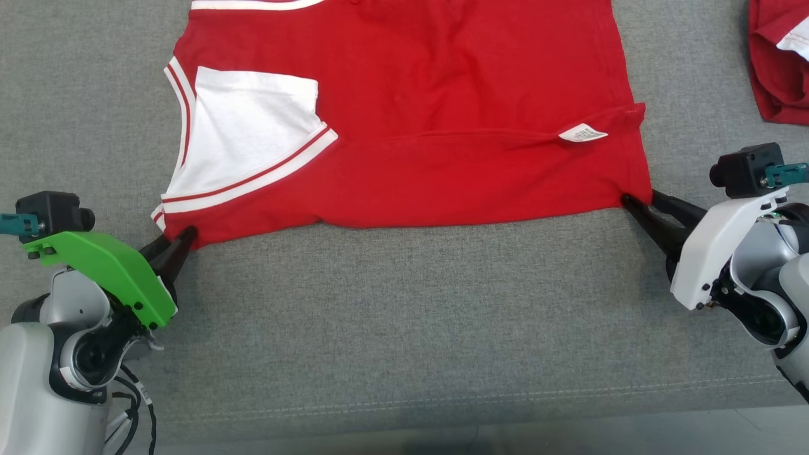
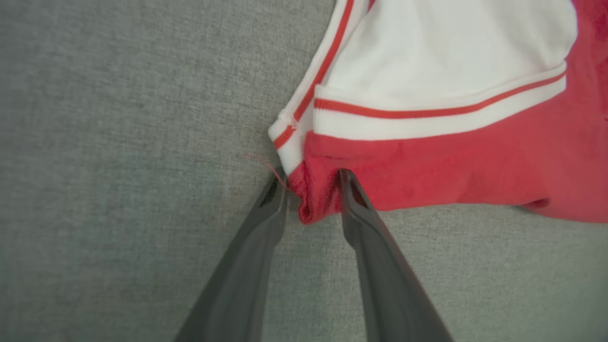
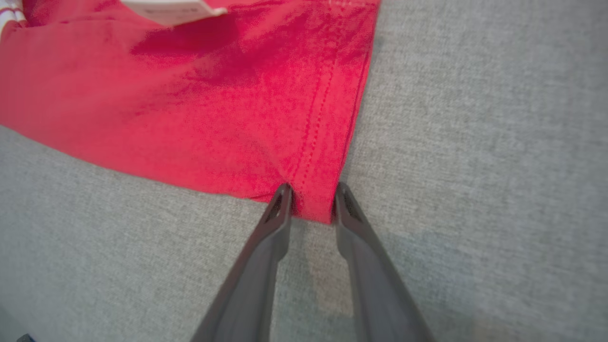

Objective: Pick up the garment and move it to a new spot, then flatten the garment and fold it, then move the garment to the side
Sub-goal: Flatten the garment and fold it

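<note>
Grey woven upholstery fabric is carrying the whole scene. At its near left the left gripper, under a green cover, is pointing two dark fingers at the near-left corner of the red short-sleeved garment. In the left wrist view that gripper is straddling the red corner just below the white, red-striped cuff. Its jaws are standing partly apart with a small bunch of cloth between them and both tips touching it; whether the pinch is holding I cannot tell.

The garment is lying spread on the fabric, its near edge running between the two grippers. A white sleeve is lying on its left part, and a small white care label is poking out of a fold near its right edge.

At the near-right corner the right gripper, under a white cover, is meeting the hem. In the right wrist view this gripper is flanking the stitched corner, a fingertip touching each side and the jaws partly apart; a firm grip cannot be told. At the far right, a second bunched red cloth with white trim is lying well apart from the garment.
</note>
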`<state>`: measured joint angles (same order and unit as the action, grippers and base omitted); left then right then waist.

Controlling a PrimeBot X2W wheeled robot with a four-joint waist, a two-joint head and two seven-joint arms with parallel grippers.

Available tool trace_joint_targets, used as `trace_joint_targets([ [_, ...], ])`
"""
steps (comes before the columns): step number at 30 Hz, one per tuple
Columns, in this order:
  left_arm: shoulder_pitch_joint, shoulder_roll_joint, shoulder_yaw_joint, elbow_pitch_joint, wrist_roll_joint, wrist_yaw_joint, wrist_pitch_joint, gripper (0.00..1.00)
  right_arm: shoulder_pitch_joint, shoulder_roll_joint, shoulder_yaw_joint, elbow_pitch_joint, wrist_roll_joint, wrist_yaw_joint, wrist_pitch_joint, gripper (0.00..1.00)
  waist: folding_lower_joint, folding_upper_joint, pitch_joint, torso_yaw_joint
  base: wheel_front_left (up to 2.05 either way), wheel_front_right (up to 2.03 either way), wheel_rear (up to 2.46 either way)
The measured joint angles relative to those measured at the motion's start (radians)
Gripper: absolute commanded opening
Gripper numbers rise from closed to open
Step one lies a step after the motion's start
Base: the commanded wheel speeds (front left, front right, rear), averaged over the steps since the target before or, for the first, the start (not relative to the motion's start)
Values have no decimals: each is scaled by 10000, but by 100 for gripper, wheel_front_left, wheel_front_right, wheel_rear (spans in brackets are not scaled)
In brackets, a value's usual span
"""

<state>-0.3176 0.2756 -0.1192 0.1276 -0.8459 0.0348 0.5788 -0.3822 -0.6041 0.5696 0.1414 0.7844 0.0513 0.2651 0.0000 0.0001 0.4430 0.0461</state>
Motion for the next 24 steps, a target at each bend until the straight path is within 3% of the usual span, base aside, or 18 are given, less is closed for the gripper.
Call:
trace_joint_targets([
  [1,-11,-17,-13,31,-2,-8,0,35,-3,2,13,-2,4,8,4,20,0,0,-5,5,0,0,0],
  [2,-14,-38,-36,58,-4,-42,0,15,-6,4,42,-6,17,12,15,1,0,0,-9,10,0,0,0],
  [3,-16,-63,-56,88,-19,-96,0,0,-10,8,65,-17,35,13,77,0,0,0,-13,14,0,0,0],
  [15,-85,-75,-79,433,-211,-437,71,0,-92,-115,107,4,186,140,422,0,0,0,-171,-7,0,0,0],
  [24,76,203,-102,579,-566,-541,727,0,127,-466,190,-10,610,219,989,0,0,0,-559,-39,0,0,0],
])
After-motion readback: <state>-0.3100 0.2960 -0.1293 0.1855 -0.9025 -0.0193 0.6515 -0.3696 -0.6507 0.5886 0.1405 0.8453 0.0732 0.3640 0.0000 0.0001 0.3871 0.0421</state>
